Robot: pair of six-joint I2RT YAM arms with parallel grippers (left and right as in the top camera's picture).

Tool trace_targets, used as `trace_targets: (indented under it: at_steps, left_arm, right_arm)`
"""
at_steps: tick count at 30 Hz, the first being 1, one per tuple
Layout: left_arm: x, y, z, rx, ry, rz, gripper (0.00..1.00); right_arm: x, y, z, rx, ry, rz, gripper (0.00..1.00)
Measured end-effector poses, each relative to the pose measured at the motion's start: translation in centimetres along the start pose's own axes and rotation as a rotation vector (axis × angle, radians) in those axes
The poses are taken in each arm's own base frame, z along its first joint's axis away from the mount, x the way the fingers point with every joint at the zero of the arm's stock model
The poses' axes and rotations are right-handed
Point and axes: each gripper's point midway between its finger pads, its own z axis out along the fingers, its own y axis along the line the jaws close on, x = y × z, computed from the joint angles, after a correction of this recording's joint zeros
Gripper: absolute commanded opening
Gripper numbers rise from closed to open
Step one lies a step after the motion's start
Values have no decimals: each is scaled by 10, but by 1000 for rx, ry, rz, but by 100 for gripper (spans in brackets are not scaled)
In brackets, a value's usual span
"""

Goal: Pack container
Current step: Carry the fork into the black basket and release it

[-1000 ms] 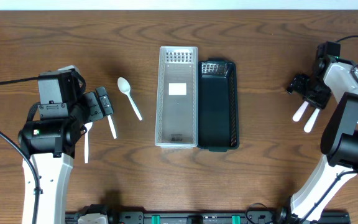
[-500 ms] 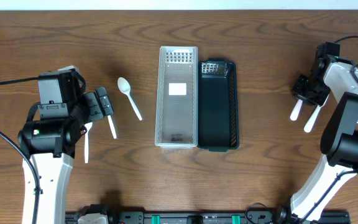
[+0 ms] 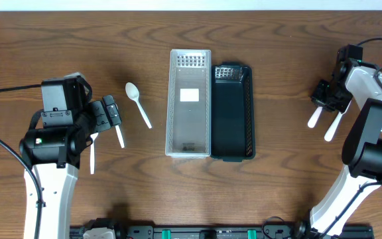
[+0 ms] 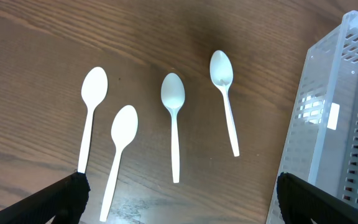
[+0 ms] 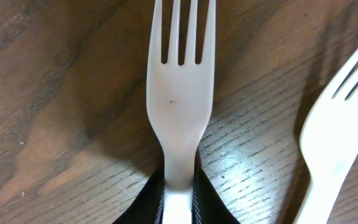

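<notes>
Clamping a fork (image 5: pixel 180 93) by its handle, the right gripper (image 5: pixel 179 194) sits right of the clear bin (image 3: pixel 171 99); the left gripper (image 4: pixel 176 198) (jaws spread) holds nothing.

Robot lab, wooden table (image 3: pixel 178 192), cabled arms (image 3: pixel 45 143)

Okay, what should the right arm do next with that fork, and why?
Probably lift it straight up a little. The right tool looks closed on the handle of the fork, which seems to lie flat on the table beside a second fork.
</notes>
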Motion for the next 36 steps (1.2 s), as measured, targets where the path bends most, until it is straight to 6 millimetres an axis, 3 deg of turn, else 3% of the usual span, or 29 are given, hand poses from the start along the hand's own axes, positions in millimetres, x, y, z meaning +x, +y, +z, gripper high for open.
trace_targets:
  at_steps: [5, 9, 12, 14, 17, 20, 22, 25, 27, 31, 32, 35, 36]
  left_arm:
    - [0, 0, 0, 0, 2, 0, 98]
    - [1, 0, 0, 0, 2, 0, 98]
    - [1, 0, 0, -1, 3, 0, 98]
    - [1, 0, 0, -1, 2, 0, 98]
    - [1, 0, 0, -1, 2, 0, 98]
    - [1, 0, 0, -1, 2, 0, 98]
    - [1, 0, 0, -1, 2, 0, 98]
    - [0, 0, 0, -1, 2, 0, 98]
    - [1, 0, 0, -1, 2, 0, 98]
    - [1, 0, 0, -1, 2, 0, 98]
    - [1, 0, 0, -1, 2, 0, 98]
    - [1, 0, 0, -1, 2, 0, 98]
    - [1, 0, 0, -1, 2, 0, 98]
  right_arm:
    - [3, 1, -5, 6, 19, -24, 1]
    - [0, 22, -31, -28, 3, -96, 1]
    - [1, 58, -75, -96, -65, -179, 3]
    - [8, 96, -118, -169, -152, -264, 4]
    - [36, 149, -169, -266, -238, -388, 5]
    - [77, 193, -192, -336, -248, -491, 7]
    - [104, 218, -192, -365, -225, -547, 7]
    - [135, 246, -177, -374, -181, -594, 5]
    - [154, 257, -154, -350, -123, -607, 4]
    - [176, 261, -102, -264, -9, -597, 5]
    - [180, 259, -90, -241, 18, -592, 8]
    - [187, 253, -68, -197, 67, -573, 45]
    - [188, 252, -67, -194, 70, -566, 48]
